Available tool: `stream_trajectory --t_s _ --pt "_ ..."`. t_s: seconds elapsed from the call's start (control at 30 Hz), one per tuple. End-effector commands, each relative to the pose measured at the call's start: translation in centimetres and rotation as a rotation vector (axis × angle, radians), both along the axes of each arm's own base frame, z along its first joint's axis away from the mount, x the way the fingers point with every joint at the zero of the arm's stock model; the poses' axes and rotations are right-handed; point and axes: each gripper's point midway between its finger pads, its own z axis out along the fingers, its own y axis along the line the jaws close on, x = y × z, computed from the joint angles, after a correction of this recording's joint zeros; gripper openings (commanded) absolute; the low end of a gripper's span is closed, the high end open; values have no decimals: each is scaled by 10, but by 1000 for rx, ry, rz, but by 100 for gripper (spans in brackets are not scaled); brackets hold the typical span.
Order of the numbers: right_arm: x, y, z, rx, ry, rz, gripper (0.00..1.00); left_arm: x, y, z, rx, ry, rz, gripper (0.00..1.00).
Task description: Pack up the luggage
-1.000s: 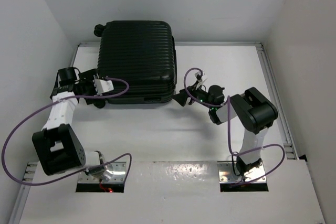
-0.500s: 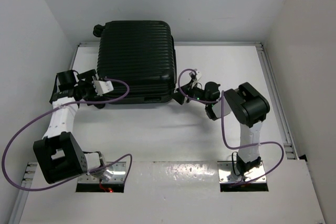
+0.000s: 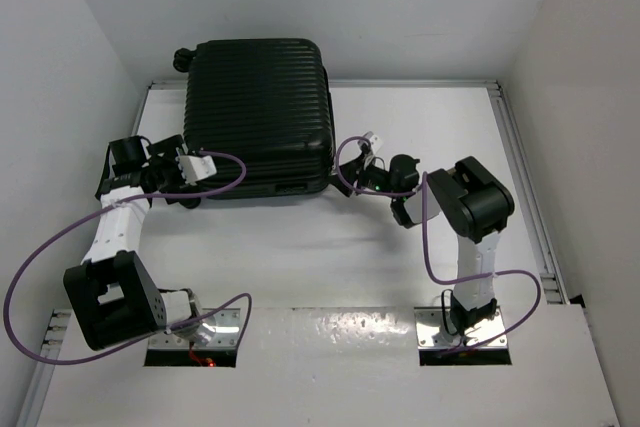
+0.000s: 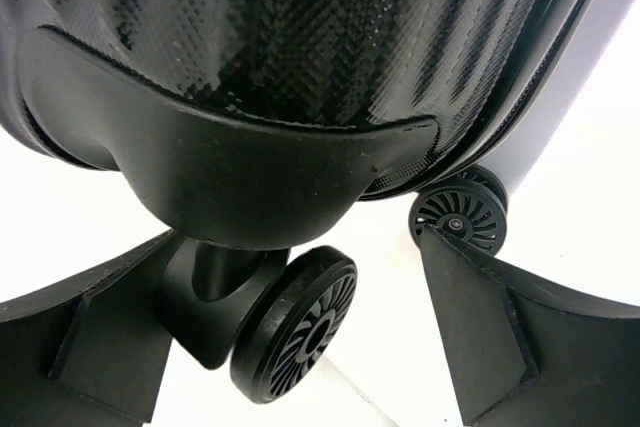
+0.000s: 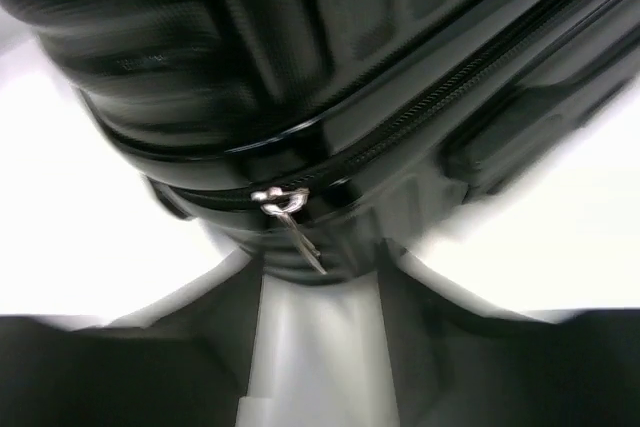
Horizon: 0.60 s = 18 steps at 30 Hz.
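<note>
The luggage is a large black ribbed suitcase lying closed at the back of the table. My left gripper is at its near-left corner. In the left wrist view the gripper is open, and a small black wheel sits between the fingers. A second wheel is behind the right finger. My right gripper is at the near-right corner. In the right wrist view it is open, with the silver zipper pull hanging just ahead between the fingers. The view is blurred.
White walls close in the table on the left, back and right. A metal rail runs along the right edge. Purple cables loop from both arms.
My right gripper is still at the suitcase's near-right corner. My left arm has shifted a little at the near-left wheel. The suitcase has moved slightly left.
</note>
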Motion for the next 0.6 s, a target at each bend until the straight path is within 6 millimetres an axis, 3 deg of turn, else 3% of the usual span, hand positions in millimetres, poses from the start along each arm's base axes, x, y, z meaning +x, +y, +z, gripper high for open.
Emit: stream_trajectory --t_s 0.0,0.13,0.33,0.57 --pt "22 -5 109 119 -462 -67 54 -13 -2 -14 -49 55 19 100" --pt "28 -11 113 108 -493 -88 59 -13 -2 -14 -49 55 19 100" --pt "28 -13 125 103 -540 -63 58 -15 -1 -18 -46 66 26 100" --pt "26 -1 134 104 -594 15 41 -15 -1 -15 -49 60 31 100"
